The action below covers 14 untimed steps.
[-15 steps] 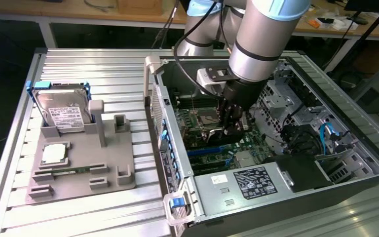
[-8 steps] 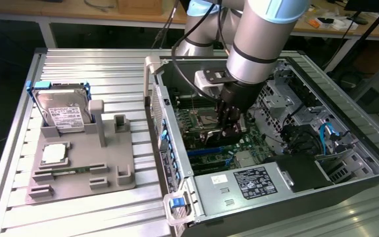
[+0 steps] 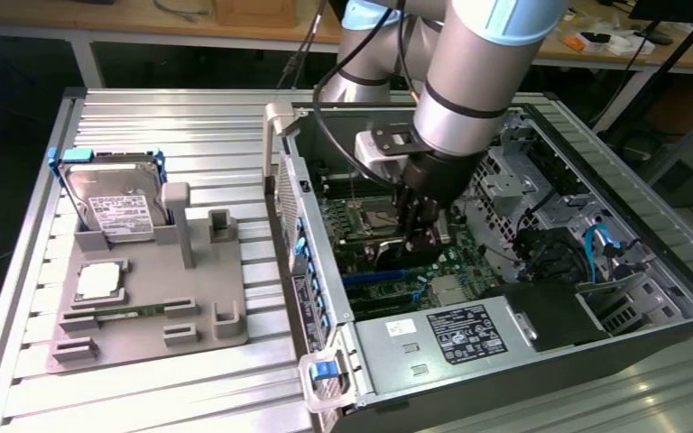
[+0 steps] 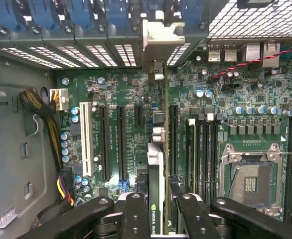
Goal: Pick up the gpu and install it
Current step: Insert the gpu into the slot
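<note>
While the gripper (image 4: 161, 216) stands with its jaws partly apart, its matte black, bolt-studded fingers (image 4: 136, 214) pinch the gpu (image 4: 156, 169) by its two flat faces. The card is seen edge-on: a thin, stiff, dark strip, with a green-lettered label right between the jaws. Its long axis runs straight out from the jaws. The silver bent-metal bracket (image 4: 158, 37) is at the far end, against the perforated rear wall. Long black slots (image 4: 106, 144) flank the card just beside the jaws. Cannot tell if its edge is seated. Further out, green motherboard (image 4: 136, 89) with small cylindrical capacitors and a square steel-framed socket (image 4: 253, 181). Well apart from the jaws, outside the open case (image 3: 286, 180), a silver hard drive (image 3: 112, 203).
</note>
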Available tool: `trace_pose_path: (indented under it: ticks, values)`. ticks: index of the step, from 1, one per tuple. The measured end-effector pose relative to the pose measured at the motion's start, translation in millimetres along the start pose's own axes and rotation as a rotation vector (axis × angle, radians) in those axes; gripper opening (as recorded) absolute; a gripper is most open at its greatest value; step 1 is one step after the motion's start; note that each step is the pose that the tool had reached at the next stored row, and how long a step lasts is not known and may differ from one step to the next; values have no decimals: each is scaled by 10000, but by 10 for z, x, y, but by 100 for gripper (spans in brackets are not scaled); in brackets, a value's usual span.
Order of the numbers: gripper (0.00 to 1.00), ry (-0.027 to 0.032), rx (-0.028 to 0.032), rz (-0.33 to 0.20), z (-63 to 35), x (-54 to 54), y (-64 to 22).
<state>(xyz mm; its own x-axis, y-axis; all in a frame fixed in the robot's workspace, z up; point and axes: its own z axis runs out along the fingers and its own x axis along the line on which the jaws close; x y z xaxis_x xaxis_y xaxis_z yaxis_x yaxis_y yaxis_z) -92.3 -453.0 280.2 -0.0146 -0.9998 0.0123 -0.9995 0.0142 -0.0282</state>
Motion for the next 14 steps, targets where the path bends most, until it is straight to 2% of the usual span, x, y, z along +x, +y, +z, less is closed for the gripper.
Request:
trace_pose_path:
  ticks: [14]
  values:
    - [27,-2,1,1,9,15,96]
